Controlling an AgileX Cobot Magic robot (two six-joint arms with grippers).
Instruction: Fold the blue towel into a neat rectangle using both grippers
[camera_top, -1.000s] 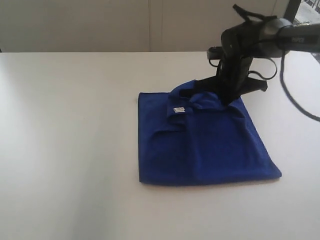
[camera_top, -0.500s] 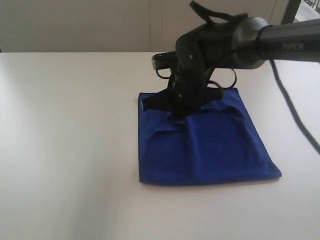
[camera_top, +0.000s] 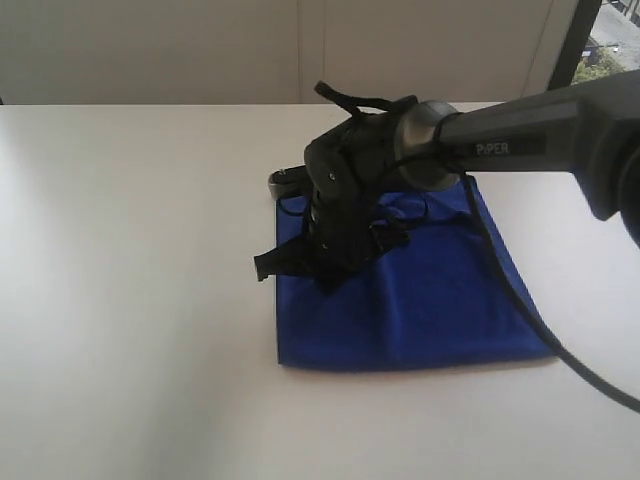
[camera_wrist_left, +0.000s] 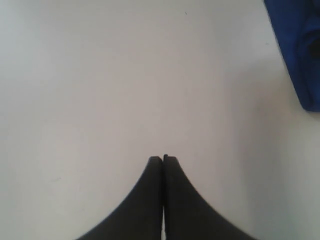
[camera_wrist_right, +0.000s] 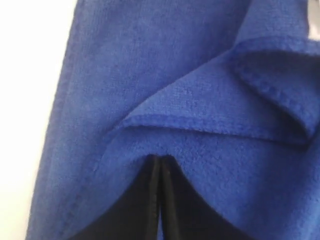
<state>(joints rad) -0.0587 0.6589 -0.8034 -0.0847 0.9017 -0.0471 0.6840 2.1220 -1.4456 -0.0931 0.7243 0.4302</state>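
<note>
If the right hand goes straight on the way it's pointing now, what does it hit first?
The blue towel: the shut right hand points straight at a raised fold edge just beyond its tips. It may be touching cloth now; depth is unclear.

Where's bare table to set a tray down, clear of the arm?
Bare table all along the left of the blue towel in the exterior view, plus the near strip before its front edge. Crowded: towel's far-left part, where the right gripper and its arm hang over it.
</note>
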